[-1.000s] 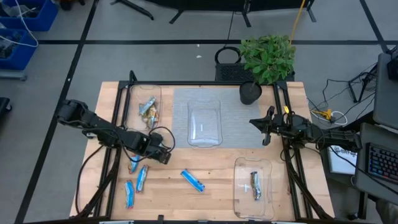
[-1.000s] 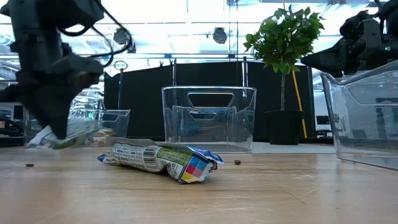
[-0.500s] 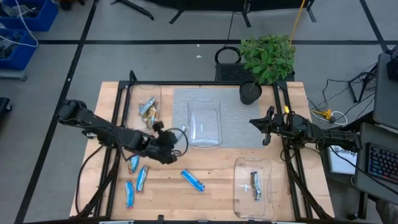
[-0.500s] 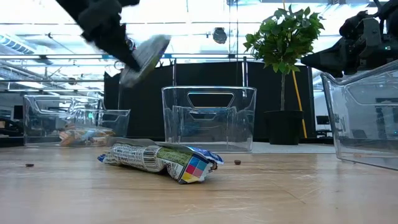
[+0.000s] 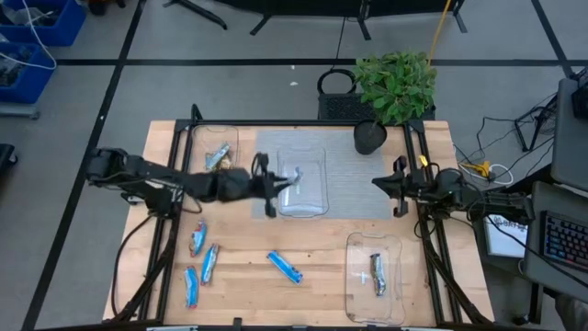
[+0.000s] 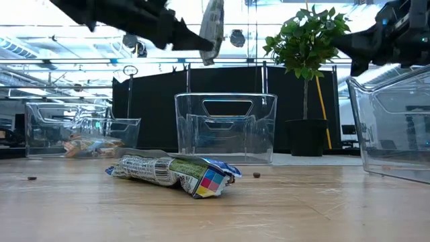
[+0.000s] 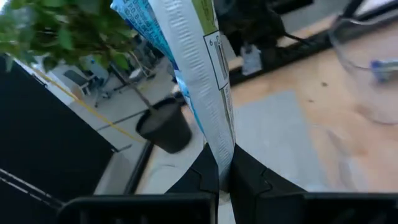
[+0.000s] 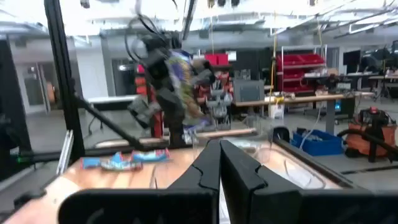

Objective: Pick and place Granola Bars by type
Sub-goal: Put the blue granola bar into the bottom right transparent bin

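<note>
Granola Bars (image 5: 203,264) lie mostly loose on the front-left wood, and I have one bar (image 7: 199,81) clenched by its crimped end in the left gripper (image 5: 273,184), over the edge of the middle clear tray (image 5: 303,208). It looks light, crinkly and slippery, so I judge that flat end seal the surest hold. My right gripper (image 5: 397,191), clenched on nothing, waits at the table's right side.

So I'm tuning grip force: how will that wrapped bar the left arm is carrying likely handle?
Probably light and fairly stiff: the granola bar stands straight out from the left gripper, pinched only at one end. Its glossy wrapper may be slippery.
</note>
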